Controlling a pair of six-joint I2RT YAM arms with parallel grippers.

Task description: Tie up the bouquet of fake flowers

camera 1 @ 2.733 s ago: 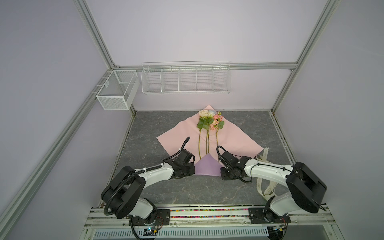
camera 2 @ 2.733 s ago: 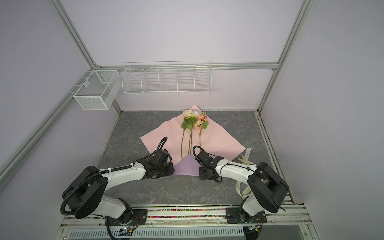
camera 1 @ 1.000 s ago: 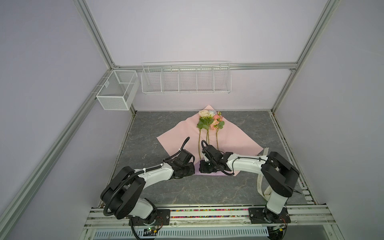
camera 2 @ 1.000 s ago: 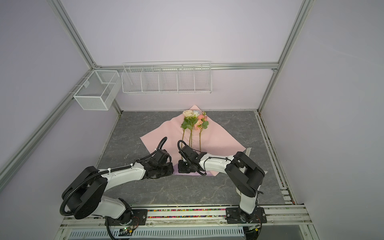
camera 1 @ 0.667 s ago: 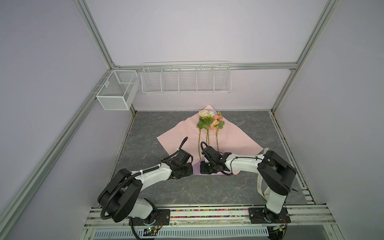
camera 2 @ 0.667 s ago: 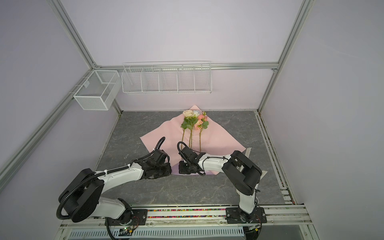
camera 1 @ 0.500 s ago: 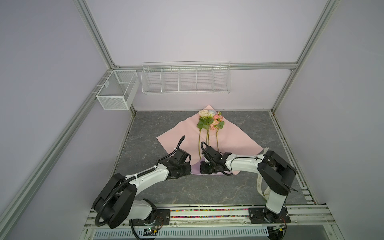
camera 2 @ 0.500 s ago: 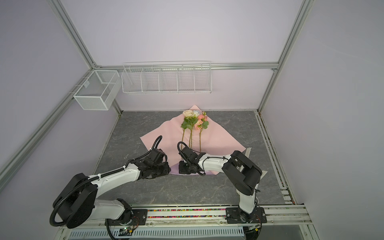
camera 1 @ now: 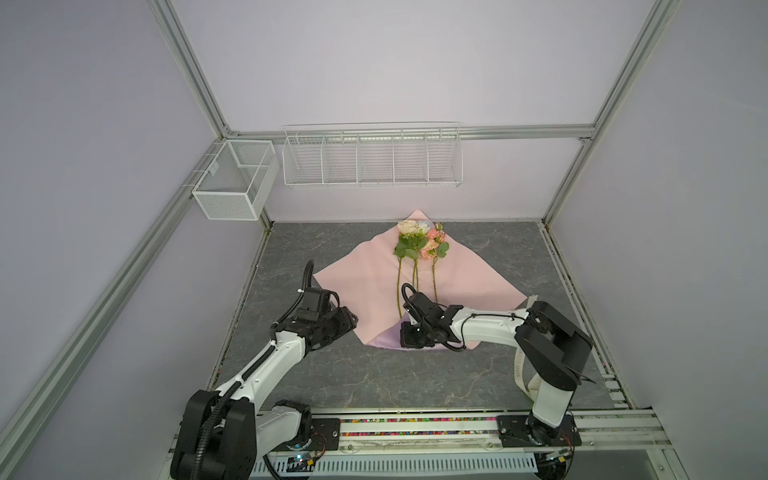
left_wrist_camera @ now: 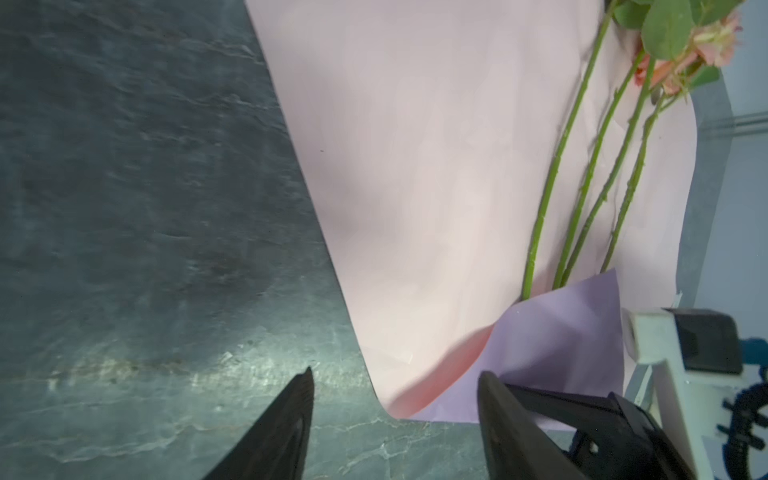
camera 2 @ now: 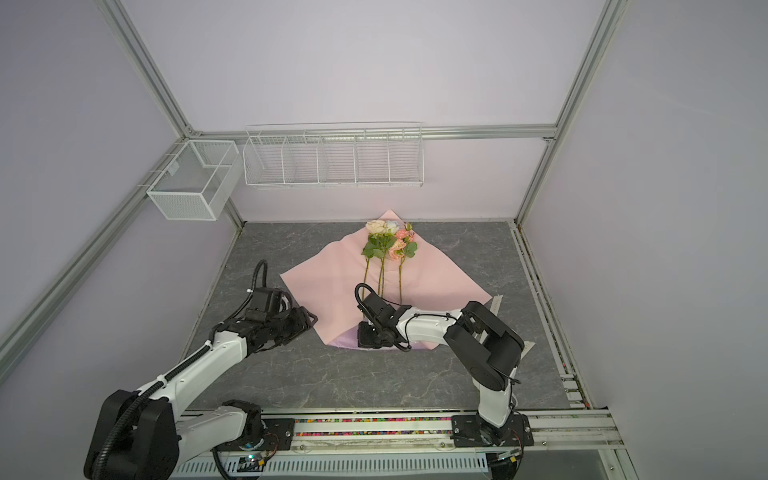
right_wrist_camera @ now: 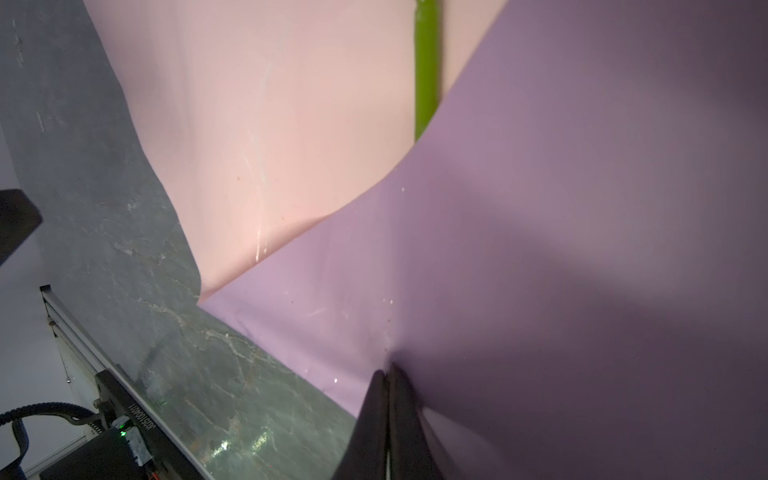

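Pink, peach and cream fabric heads mark the bouquet of fake flowers point(camera 1: 419, 247). It lies flat on the pink wrapping paper point(camera 1: 365, 282) in the middle of the grey tabletop point(camera 1: 374, 382). The heads point toward the far wall and the green stems point(left_wrist_camera: 582, 166) run toward the near edge. The stems lie loose, side by side, with no tie on them. The near corner of the paper is folded over the stem ends, and its lilac underside shows as a flap point(left_wrist_camera: 552, 345).

The right gripper point(right_wrist_camera: 388, 370) rests on that flap with its jaws closed together. The paper puckers at the tips, but the views do not show whether any paper is nipped between them. It sits at the same spot in the middle of the flap as a second ago.

The left gripper point(left_wrist_camera: 397, 372) is the part that has changed. A second ago it sat against the flap's left edge. It now stands drawn back, just beside the paper's near-left edge, with its jaws well apart and nothing between them.

In all likelihood the fold is now left to the right arm alone, which frees the left arm. The cream ribbon point(camera 1: 518, 363) lies at the right, partly behind the right arm and untouched, so tying appears not yet begun.
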